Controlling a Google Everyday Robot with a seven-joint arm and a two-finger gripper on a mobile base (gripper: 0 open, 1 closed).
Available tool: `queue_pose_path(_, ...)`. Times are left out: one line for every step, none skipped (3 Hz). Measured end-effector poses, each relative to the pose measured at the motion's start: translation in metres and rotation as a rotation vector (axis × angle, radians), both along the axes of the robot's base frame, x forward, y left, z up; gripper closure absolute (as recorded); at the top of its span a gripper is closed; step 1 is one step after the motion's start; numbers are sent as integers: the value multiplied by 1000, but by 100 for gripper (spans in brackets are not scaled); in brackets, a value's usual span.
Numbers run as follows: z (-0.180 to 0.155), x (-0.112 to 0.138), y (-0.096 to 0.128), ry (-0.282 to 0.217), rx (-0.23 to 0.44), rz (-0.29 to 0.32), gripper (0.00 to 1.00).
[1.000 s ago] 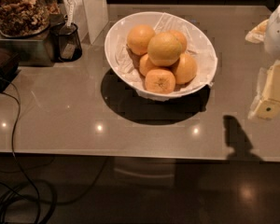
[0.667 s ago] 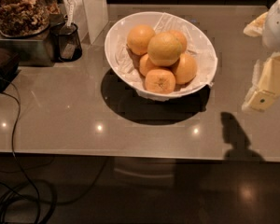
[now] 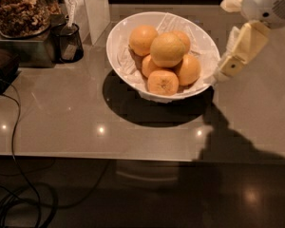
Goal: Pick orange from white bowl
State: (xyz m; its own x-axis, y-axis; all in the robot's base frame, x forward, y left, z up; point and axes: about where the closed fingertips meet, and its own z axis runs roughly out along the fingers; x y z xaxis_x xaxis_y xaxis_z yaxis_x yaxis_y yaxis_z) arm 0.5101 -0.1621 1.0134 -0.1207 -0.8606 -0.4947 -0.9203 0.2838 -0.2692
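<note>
Glossy grey table [image 3: 61,113], a full white bowl [image 3: 118,32], and the end effector [image 3: 225,70] poised at its right rim.

Nearest, dark cables [image 3: 19,175] loop over the floor under the table's near edge. Further in, the bowl stands mid-table over its own heavy shadow, lined with crinkled paper. A flattened fruit [image 3: 163,82] lies at the near side of the pile, and the orange [image 3: 167,49] sits highest, resting on the smaller ones, so it is probably the easiest to reach from above. The end effector hangs just beside the bowl's right rim, angled down and left towards the fruit and apart from it. It is wide open. Far left stand a black mesh cup [image 3: 69,44] and a jar of nuts [image 3: 19,8].
</note>
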Motion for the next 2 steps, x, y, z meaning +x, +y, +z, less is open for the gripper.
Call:
queue_pose_path(3, 2, 2, -3, 14, 3, 0)
queue_pose_path(2, 2, 2, -2, 24, -4, 0)
